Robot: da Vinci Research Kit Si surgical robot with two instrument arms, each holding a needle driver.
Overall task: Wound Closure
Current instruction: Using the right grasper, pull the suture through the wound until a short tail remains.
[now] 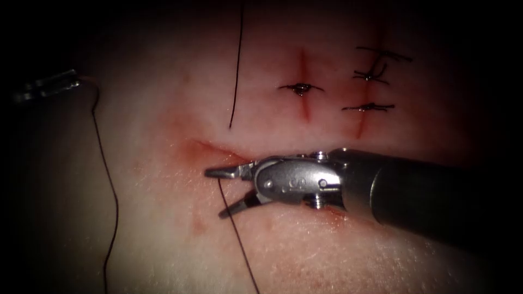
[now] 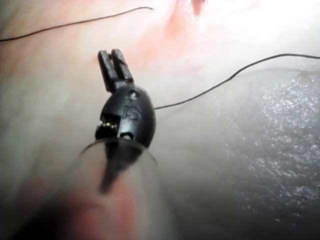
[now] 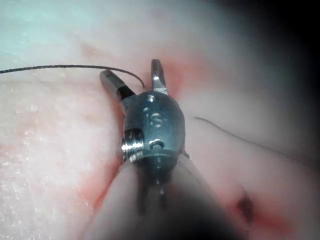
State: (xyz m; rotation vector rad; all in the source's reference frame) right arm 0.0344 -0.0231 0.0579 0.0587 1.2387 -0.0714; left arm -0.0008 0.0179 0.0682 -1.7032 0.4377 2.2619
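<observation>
My right tool [image 1: 216, 193] lies across the tissue [image 1: 163, 234] along a reddish open cut [image 1: 199, 148], its jaws spread open. A dark thread [image 1: 237, 239] rises from the near edge and ends between those jaws; in the right wrist view the thread [image 3: 75, 66] runs in to the open tool [image 3: 134, 75] the same way, not clamped. My left tool [image 1: 76, 83] sits dim at the far left, off the tissue. Its jaws [image 2: 114, 60] look shut with nothing seen in them. Another thread [image 1: 109, 185] hangs down from beside its tip.
Four tied stitches [image 1: 300, 87] [image 1: 370, 76] [image 1: 370, 107] cross two short red cuts at the back right. A loose thread [image 1: 237, 71] drops from the top to a free end left of them. Red fluid stains the tissue around the open cut.
</observation>
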